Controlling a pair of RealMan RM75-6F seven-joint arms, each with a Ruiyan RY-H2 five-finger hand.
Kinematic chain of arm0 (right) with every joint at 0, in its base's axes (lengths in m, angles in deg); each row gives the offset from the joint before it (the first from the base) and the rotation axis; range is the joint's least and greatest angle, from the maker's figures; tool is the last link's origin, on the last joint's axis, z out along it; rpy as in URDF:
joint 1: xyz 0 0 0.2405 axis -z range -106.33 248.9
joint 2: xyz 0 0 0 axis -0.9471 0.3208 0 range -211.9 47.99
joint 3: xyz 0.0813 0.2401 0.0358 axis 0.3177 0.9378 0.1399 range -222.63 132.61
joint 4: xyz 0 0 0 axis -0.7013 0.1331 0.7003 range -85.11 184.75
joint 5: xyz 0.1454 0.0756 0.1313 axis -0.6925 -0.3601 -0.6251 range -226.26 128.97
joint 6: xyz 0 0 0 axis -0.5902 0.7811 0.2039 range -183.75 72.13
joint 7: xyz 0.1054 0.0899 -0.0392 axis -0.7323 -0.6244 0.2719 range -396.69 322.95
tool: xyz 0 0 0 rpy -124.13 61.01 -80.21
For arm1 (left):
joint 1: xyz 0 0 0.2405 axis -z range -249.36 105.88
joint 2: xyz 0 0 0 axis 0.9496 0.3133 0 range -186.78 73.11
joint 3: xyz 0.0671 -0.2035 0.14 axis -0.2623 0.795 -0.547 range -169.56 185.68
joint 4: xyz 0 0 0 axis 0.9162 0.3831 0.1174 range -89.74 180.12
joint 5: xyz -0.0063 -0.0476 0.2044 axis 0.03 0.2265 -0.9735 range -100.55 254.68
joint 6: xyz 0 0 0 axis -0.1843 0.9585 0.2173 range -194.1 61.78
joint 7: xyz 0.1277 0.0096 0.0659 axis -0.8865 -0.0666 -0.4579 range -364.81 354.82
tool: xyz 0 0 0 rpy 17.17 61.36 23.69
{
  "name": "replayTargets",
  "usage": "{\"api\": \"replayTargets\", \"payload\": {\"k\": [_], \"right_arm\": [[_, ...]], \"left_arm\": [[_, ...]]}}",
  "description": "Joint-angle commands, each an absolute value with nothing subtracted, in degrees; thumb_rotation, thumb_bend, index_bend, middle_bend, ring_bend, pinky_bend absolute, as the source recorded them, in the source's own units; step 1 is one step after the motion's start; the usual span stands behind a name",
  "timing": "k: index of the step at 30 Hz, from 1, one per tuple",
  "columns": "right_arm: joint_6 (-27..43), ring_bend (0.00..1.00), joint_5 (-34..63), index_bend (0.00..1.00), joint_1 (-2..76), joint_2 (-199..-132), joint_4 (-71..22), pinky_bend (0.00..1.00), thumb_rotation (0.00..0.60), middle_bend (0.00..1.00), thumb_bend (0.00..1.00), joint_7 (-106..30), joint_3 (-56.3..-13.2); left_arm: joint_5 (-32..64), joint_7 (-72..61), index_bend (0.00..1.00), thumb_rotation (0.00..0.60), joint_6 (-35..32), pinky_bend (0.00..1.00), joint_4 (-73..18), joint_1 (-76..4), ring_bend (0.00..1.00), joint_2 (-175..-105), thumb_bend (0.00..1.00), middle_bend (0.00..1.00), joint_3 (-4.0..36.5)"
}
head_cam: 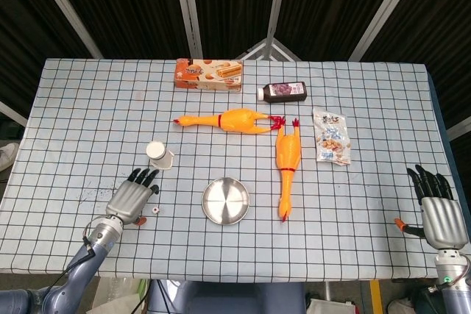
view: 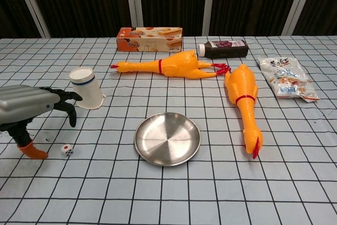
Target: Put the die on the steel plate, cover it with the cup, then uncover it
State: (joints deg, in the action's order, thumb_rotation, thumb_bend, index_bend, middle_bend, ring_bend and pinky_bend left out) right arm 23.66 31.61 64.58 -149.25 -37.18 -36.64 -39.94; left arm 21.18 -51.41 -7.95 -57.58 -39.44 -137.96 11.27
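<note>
Two robot hands appear over a table (head_cam: 73, 108) covered with a blue-and-white grid cloth. Left hand (head_cam: 131, 198) (view: 23, 108): hovering near the front left of the table, fingers spread and slightly curled, holding nothing; its orange-tipped thumb reaches down just beside the die. Right hand (head_cam: 440, 215): at the front right edge of the table, well apart from every object, fingers extended and apart, holding nothing; seen in the head view only.

Die (head_cam: 155, 211) (view: 67, 151): small, white with dark pips, lying on the cloth to the left of the steel plate and just beside the left hand's thumb; contact between the two cannot be judged. Steel plate (head_cam: 225, 201) (view: 167, 138): round, shallow, bare, near the front centre of the table. Paper cup (head_cam: 159, 155) (view: 86, 88): white with a blue band, standing upside down behind the left hand and left of the plate.

Rubber chickens: one (head_cam: 227, 120) (view: 167, 67) lies crosswise behind the plate; the other (head_cam: 287, 167) (view: 244, 104) lies lengthwise to the right of the plate, head toward the front. Orange biscuit box (head_cam: 208, 74) (view: 150, 39) and dark bottle (head_cam: 282, 93) (view: 223, 48), the latter on its side, lie toward the far edge. Snack packet (head_cam: 330, 136) (view: 287, 78): flat, to the right of the chickens.
</note>
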Motion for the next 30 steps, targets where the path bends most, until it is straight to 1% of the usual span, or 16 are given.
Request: {"api": "replayTargets", "payload": {"k": [1,4,8,20,30], "right_arm": [[23.5,0.09,31.6,0.05,64.5,-149.2,-37.2,0.00,0.600,0.00,0.02,-36.8,-39.9],[23.5,0.09,31.5,0.05,64.5,-149.1,-37.2,0.00,0.600,0.00,0.02,-36.9,-39.9],[23.5,0.09,31.4,0.05,64.6,-149.0,-37.3,0.00,0.600,0.00,0.02,-37.2,-39.9],[22.9,0.09,31.2,0.05,64.5,-148.9,-37.3,0.00,0.600,0.00,0.02,-37.6,-39.9],[22.5,0.09,30.8,0.05,64.4,-149.0,-37.1,0.00,0.600,0.00,0.02,-37.7,-39.8]], "left_arm": [[20.9,-52.0,0.35,0.600,-7.3,0.00,-57.3,-39.0,0.00,-138.7,0.28,0.00,10.9],[20.9,-52.3,0.38,0.600,-7.1,0.00,-57.2,-38.7,0.00,-139.2,0.31,0.01,10.8],[21.4,-52.8,0.40,0.600,-6.7,0.00,-56.7,-38.2,0.00,-140.0,0.34,0.01,10.4],[23.3,-53.0,0.43,0.600,-6.6,0.00,-54.9,-37.1,0.00,-141.7,0.35,0.01,9.4],[23.7,-52.1,0.47,0.600,-7.0,0.00,-52.9,-36.5,0.00,-143.0,0.35,0.03,8.7]]}}
